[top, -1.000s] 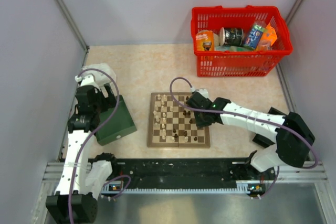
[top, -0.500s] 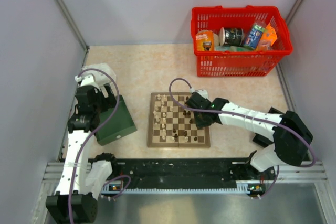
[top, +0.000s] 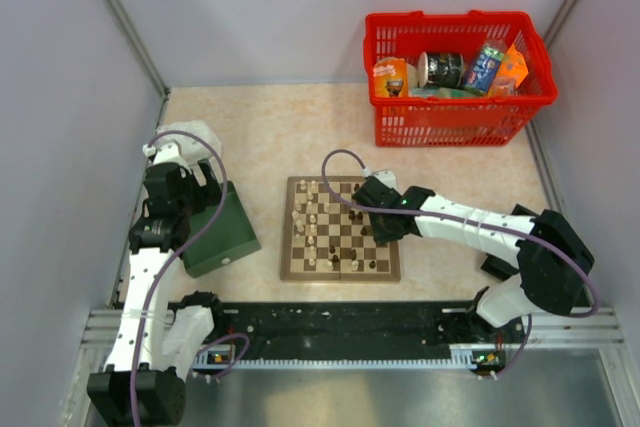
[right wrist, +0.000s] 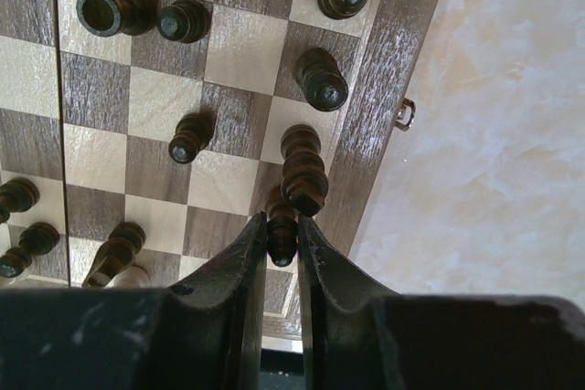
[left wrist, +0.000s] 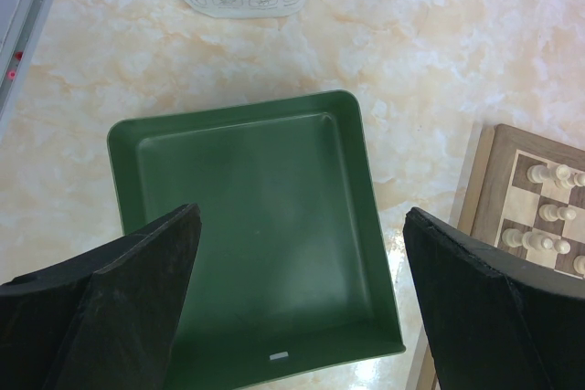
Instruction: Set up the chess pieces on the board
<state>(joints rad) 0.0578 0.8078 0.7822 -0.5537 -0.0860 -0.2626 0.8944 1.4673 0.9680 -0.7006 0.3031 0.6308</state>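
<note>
Dark piece (right wrist: 282, 224) upright at board (right wrist: 384, 70) right edge, pinched between your right hand (right wrist: 281, 237) fingers, closed tight on it. Axis runs along fingers: lift straight. Left hand (left wrist: 297, 226) wide, empty, over box (left wrist: 247, 162), well apart.

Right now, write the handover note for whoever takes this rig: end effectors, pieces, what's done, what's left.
Left end effector: open, holding nothing, above the green box.
Right end effector: shut on a dark piece by the board's right border.
Pieces: cream ones on the board's left half, dark ones right, scattered rather than in rows.
Done: visible pieces are on the board.
To do: set down the held piece, line up the ranks.
</note>
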